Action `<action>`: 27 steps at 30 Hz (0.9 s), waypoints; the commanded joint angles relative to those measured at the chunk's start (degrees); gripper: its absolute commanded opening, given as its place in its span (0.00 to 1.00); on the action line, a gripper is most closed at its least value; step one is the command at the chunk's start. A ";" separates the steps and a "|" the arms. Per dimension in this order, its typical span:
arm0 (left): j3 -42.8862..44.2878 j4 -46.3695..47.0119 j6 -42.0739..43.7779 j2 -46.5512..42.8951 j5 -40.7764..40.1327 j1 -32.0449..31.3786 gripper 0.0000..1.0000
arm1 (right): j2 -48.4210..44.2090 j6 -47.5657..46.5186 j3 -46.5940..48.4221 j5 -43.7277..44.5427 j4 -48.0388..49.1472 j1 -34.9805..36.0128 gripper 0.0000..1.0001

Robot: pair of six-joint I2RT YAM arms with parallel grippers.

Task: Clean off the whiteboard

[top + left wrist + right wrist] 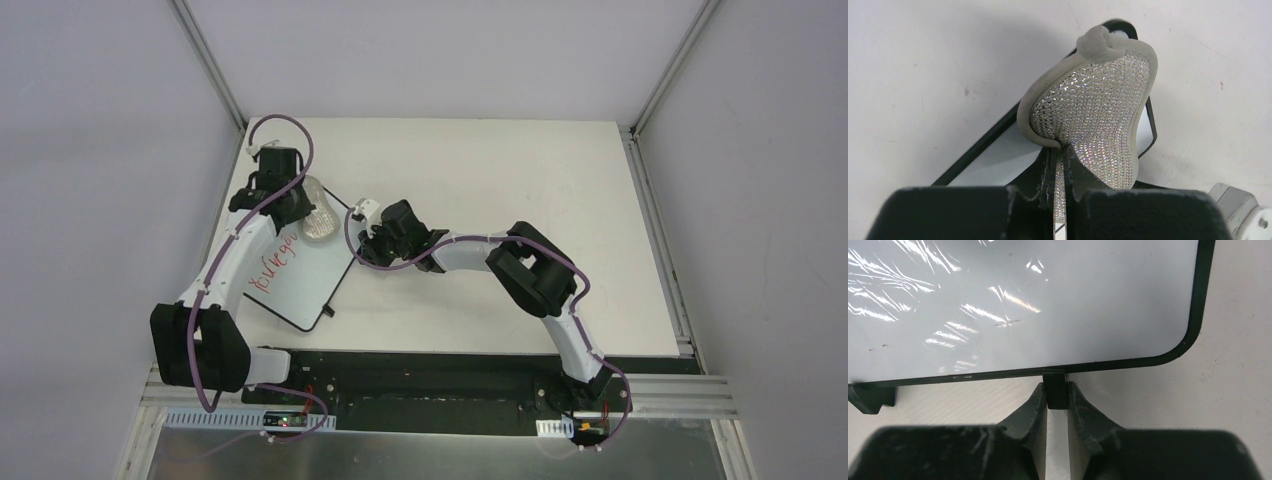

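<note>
The whiteboard [305,275] lies flat on the table at left, white with a thin black frame and red handwriting near its left edge. My left gripper [290,195] is shut on the grey sparkly peanut-shaped pad [318,210], which is held above the board's far corner; in the left wrist view the pad [1093,110] stands up from my closed fingers [1050,172] over the board [998,160]. My right gripper [372,235] is at the board's right edge, shut on a small black foot [1055,389] of the board [1023,305].
The white tabletop [520,190] extends right and behind the board. Metal frame rails [655,200] border the table's sides. A black base strip [430,375] holding the arm mounts runs along the near edge.
</note>
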 commanded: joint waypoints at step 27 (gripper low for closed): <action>3.38 0.53 2.39 4.42 -0.94 -5.51 0.00 | 0.48 0.13 0.28 1.53 -5.22 -0.79 0.00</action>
